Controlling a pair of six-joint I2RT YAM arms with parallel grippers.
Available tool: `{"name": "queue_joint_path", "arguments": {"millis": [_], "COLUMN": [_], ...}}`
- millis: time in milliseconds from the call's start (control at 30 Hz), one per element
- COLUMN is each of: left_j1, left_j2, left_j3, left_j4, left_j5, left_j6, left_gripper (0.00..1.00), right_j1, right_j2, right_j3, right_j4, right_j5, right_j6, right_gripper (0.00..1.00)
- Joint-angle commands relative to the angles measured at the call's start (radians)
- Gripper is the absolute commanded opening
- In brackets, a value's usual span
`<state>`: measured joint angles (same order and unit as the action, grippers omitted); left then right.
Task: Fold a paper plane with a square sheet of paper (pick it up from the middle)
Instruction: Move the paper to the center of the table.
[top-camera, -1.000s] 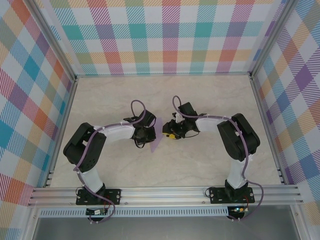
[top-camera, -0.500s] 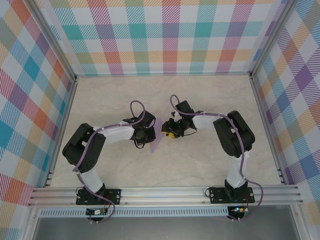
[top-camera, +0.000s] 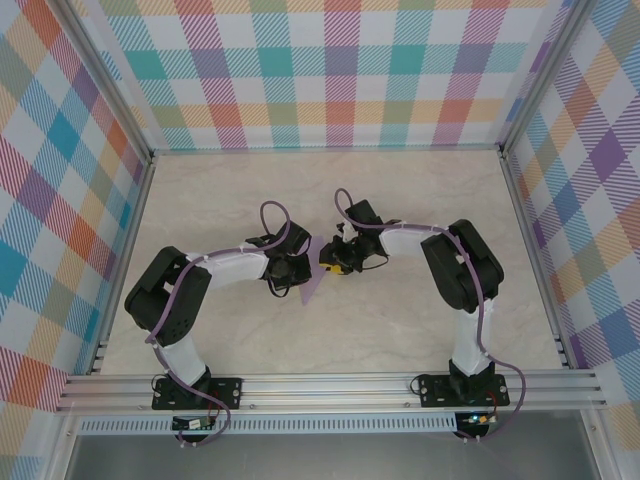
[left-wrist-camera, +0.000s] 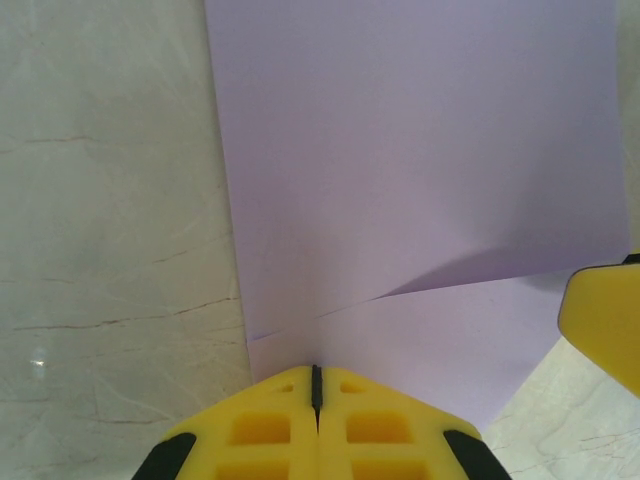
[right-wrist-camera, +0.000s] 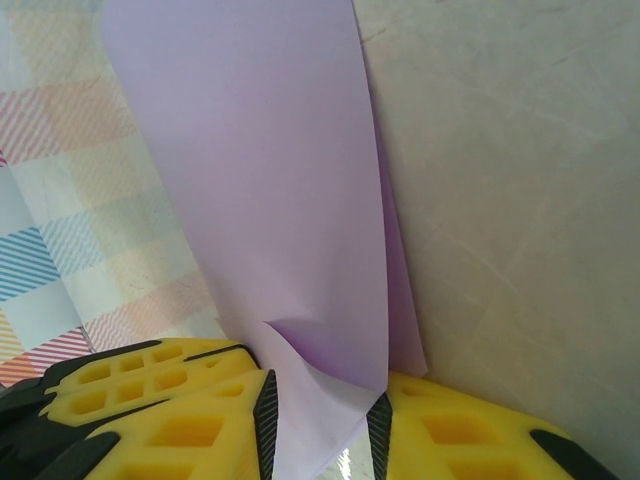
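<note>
The square sheet of paper (top-camera: 316, 276) is pale lavender and lies folded between the two grippers at the table's middle. My left gripper (top-camera: 300, 272) is shut on its near edge (left-wrist-camera: 315, 372), and a crease runs across the sheet (left-wrist-camera: 420, 180) just above the yellow jaws. My right gripper (top-camera: 331, 266) faces it from the other side. Its jaws stand a little apart (right-wrist-camera: 320, 425), with a curled, doubled corner of the sheet (right-wrist-camera: 270, 200) between the black pads. One right finger (left-wrist-camera: 603, 320) shows at the edge of the left wrist view.
Pale marble tabletop (top-camera: 420, 200) lies all round the paper. Checked walls (top-camera: 330, 70) close the back and both sides. An aluminium rail (top-camera: 330, 388) with both arm bases runs along the near edge.
The right arm has slid left toward the sheet and its jaws have narrowed round the paper's corner. The left gripper and its hold have not moved.
</note>
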<state>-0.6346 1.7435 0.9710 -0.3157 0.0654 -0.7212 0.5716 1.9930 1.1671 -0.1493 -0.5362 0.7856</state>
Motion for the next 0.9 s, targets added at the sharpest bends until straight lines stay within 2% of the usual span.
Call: {"name": "queue_joint_path", "arguments": {"millis": [0, 133, 267, 367, 467, 600, 733, 867], "left_j1": [-0.007, -0.006, -0.006, -0.004, -0.002, 0.003, 0.011, 0.013], "left_j2": [0.016, 0.009, -0.013, -0.056, -0.116, -0.215, -0.313, -0.381], "left_j3": [-0.036, -0.035, -0.022, -0.007, 0.007, 0.011, 0.004, -0.012], "left_j4": [-0.069, -0.075, -0.089, -0.104, -0.128, -0.150, -0.157, -0.127], "left_j5": [-0.042, -0.047, -0.043, -0.038, -0.048, -0.065, -0.071, -0.041], "left_j6": [-0.009, -0.004, 0.012, 0.022, 0.032, 0.046, 0.064, 0.092], "left_gripper": [0.00, 0.00, 0.00, 0.01, 0.14, 0.40, 0.60, 0.73], "right_j1": [0.005, 0.005, 0.005, 0.004, 0.005, 0.004, 0.004, 0.005], "right_j2": [0.007, 0.025, 0.058, 0.069, 0.043, -0.049, -0.156, -0.248], "right_j3": [-0.007, -0.017, 0.005, 0.020, 0.016, -0.030, -0.066, -0.103], "right_j4": [0.048, 0.109, 0.078, 0.061, 0.047, 0.053, 0.010, -0.045], "right_j5": [-0.058, -0.134, -0.149, -0.138, -0.086, 0.001, 0.104, 0.209], "right_j6": [0.003, -0.007, -0.040, -0.049, -0.050, -0.043, -0.041, 0.006], "right_gripper": [0.31, 0.30, 0.27, 0.19, 0.08, 0.01, 0.00, 0.00]}}
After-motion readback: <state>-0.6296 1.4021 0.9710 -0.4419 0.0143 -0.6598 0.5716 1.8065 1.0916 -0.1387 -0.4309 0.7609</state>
